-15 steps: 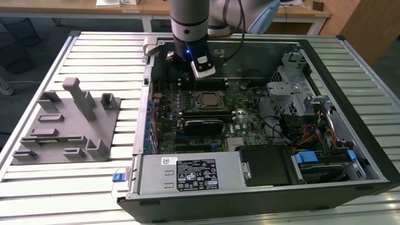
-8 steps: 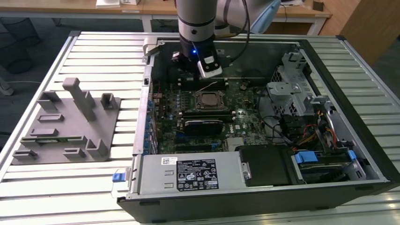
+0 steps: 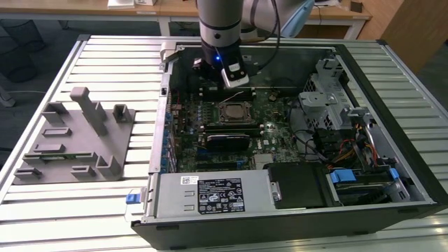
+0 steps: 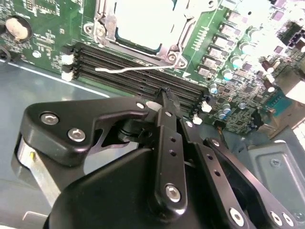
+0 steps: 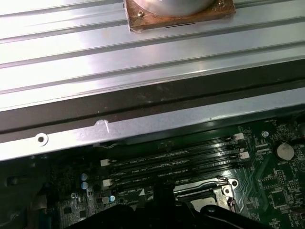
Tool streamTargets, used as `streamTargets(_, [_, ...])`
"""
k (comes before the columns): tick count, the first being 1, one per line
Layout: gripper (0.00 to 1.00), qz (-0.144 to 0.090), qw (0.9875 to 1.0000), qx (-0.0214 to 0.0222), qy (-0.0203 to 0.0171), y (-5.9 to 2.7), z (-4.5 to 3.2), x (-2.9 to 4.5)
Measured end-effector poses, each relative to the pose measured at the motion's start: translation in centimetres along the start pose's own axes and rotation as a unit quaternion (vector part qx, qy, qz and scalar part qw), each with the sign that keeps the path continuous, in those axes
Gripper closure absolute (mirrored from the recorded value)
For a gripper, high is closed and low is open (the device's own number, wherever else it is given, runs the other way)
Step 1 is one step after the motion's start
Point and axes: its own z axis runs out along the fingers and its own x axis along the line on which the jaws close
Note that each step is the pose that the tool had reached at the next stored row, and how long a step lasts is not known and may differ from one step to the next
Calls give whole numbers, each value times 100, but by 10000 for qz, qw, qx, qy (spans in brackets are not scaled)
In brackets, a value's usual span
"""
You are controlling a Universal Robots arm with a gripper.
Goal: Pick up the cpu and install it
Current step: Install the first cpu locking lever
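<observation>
So the cpu (image 3: 234, 111) is sitting down inside the dark metal-framed socket (image 4: 176, 50), in the middle of the green motherboard (image 3: 276, 113), with its pale silver top facing up. A thin silvery lever wire (image 4: 125, 69) lies across the black memory slots (image 4: 143, 81) right beside the socket. In the exterior view the gripper (image 4: 165, 95) hangs at about 12 o'clock from the chip, over those slots and not touching it. Its black fingers (image 4: 169, 143) look pinched together, with nothing I can make out between them (going by the second wrist view). Further out inside the open case (image 3: 280, 231), the drive cage (image 3: 326, 100) is at 3 o'clock and the labelled power supply (image 3: 210, 194) at 6. The grey slotted holder block (image 3: 70, 142) sits outside the case at 9 o'clock, on the slatted table (image 3: 56, 210).
</observation>
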Motion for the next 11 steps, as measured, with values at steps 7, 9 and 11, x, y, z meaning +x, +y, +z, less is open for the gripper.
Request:
streamTargets(7, [89,60,9997,-45,-242,-11,26,-1])
streamTargets(9, [89,85,9995,-54,-298,-13,35,-1])
streamTargets(11, [89,119,9993,-59,-343,-16,45,-1])
